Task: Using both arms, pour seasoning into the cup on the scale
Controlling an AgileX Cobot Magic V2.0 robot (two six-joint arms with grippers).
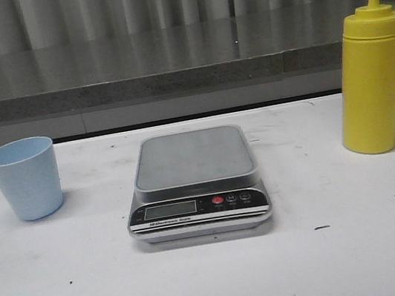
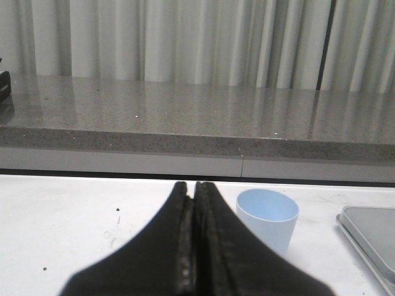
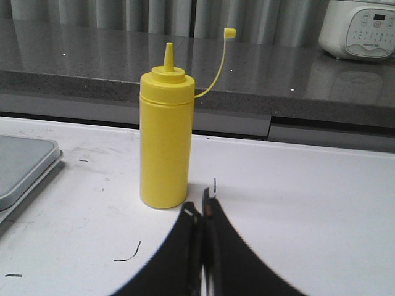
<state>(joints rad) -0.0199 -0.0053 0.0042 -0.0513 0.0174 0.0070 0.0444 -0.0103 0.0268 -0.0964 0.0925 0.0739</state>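
Observation:
The pale blue cup [image 1: 26, 179] stands upright on the white table at the left, apart from the scale. The silver scale [image 1: 196, 182] sits in the middle, its platform bare. The yellow seasoning bottle [image 1: 371, 79] stands upright at the right, its tip cover hanging off on its tether. Neither arm shows in the front view. My left gripper [image 2: 192, 186] is shut and empty, with the cup [image 2: 267, 219] just beyond and beside its tips. My right gripper [image 3: 200, 209] is shut and empty, just short of the bottle [image 3: 165, 148].
A grey stone ledge [image 1: 169, 66] runs along the back of the table, with curtains behind. A white appliance [image 3: 361, 28] stands on the ledge near the bottle. The scale's edge [image 3: 24, 169] lies beside the bottle. Small black marks dot the table.

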